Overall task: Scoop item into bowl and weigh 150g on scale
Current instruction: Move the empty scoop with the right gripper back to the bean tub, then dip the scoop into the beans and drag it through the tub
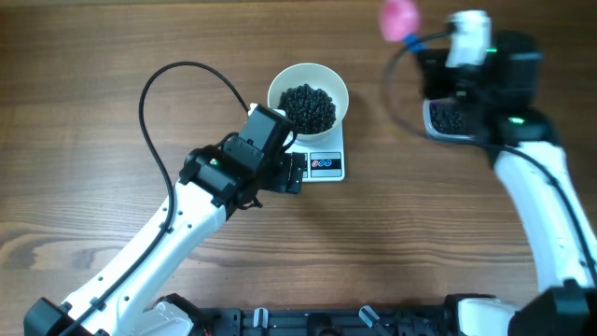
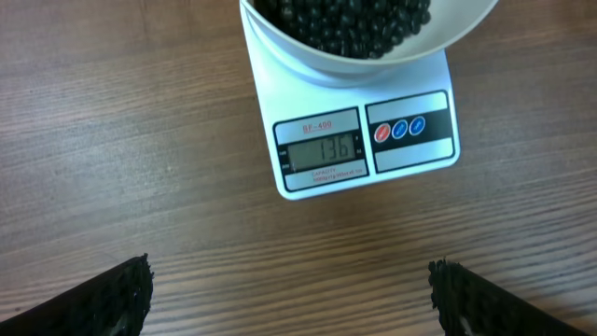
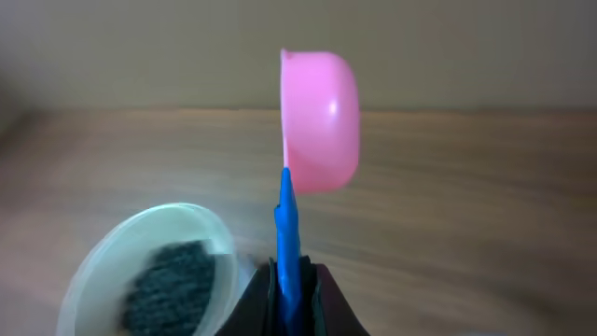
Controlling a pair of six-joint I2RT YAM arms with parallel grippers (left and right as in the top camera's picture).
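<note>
The white bowl [image 1: 276, 87] stands on the white scale [image 1: 326, 165] and holds a heap of black beans [image 1: 309, 106]. In the left wrist view the scale [image 2: 410, 159] shows 136 on its display, and the bowl [image 2: 336, 61] with its beans [image 2: 345, 19] is at the top. My left gripper [image 1: 297, 174] hovers open just left of the scale's front, with nothing between its fingers [image 2: 117, 299]. My right gripper [image 3: 289, 294] is shut on the blue handle [image 3: 287, 233] of a pink scoop [image 3: 322, 117], which is tipped on its side above the table's back edge, just right [image 1: 399, 17] of the middle.
A clear plastic tub [image 3: 103, 266] holding more black beans [image 3: 173, 285] sits under my right arm, at the table's back right [image 1: 452, 119]. A black cable [image 1: 154, 84] loops over the table left of the bowl.
</note>
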